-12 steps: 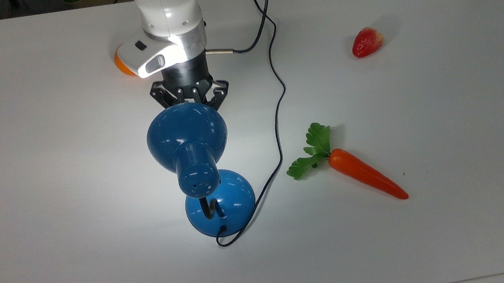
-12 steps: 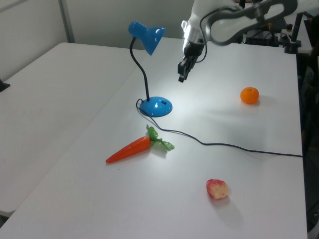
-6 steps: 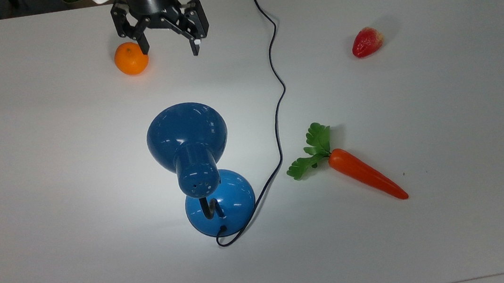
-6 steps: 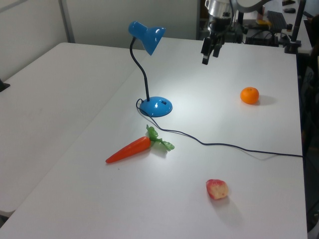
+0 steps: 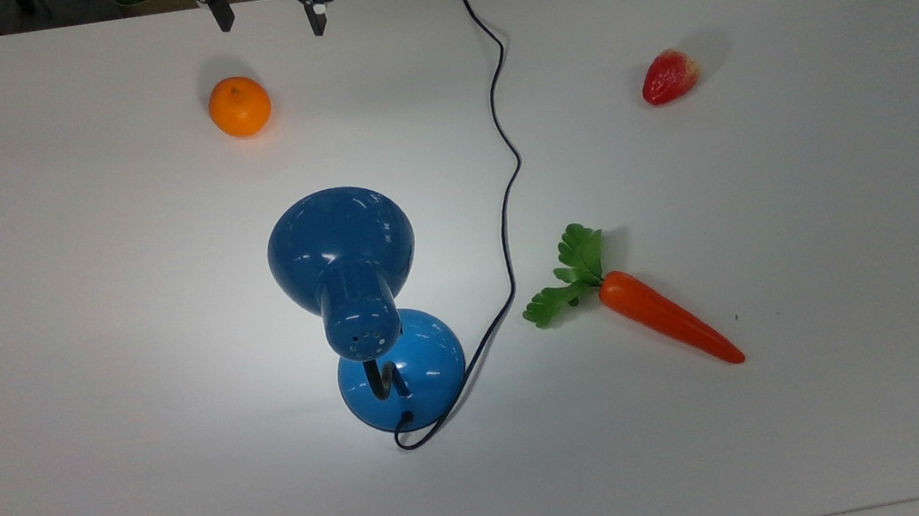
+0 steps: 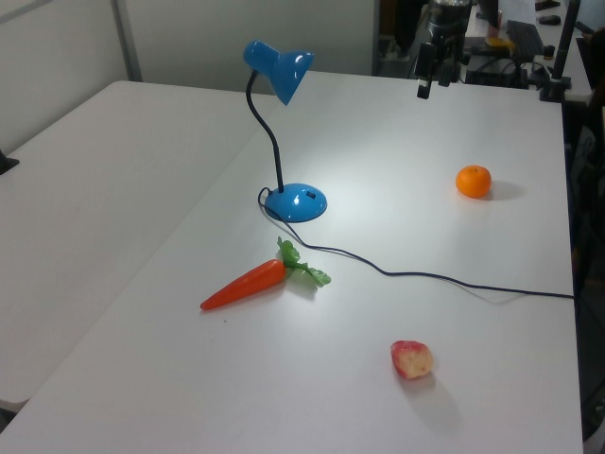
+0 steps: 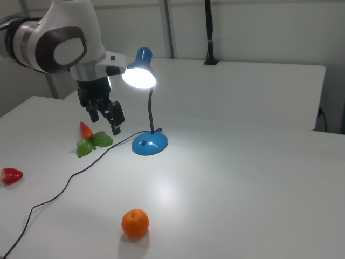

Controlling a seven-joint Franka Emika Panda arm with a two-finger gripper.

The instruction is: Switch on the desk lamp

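Observation:
The desk lamp stands mid-table, lit, its blue shade (image 5: 340,246) leaning over the round blue base (image 5: 424,366). In the right view the shade's mouth (image 7: 139,76) glows white and a pool of light lies on the table around the base (image 7: 150,144). In the left view the black neck rises from the base (image 6: 295,201) to the shade (image 6: 279,68). My gripper (image 5: 271,27) hangs open and empty at the top view's upper edge, well clear of the lamp and just beyond the orange. It is also seen raised above the table in the left view (image 6: 423,87) and the right view (image 7: 105,123).
An orange (image 5: 239,106) lies below the gripper in the top view. The lamp's black cord (image 5: 504,192) snakes from the base to the far edge. A toy carrot (image 5: 665,317) and a strawberry (image 5: 669,76) lie on the top view's right of the white table (image 5: 88,335).
My gripper has pulled back from just behind the lamp shade to the top view's upper edge, uncovering the orange. The lamp has stayed lit and still.

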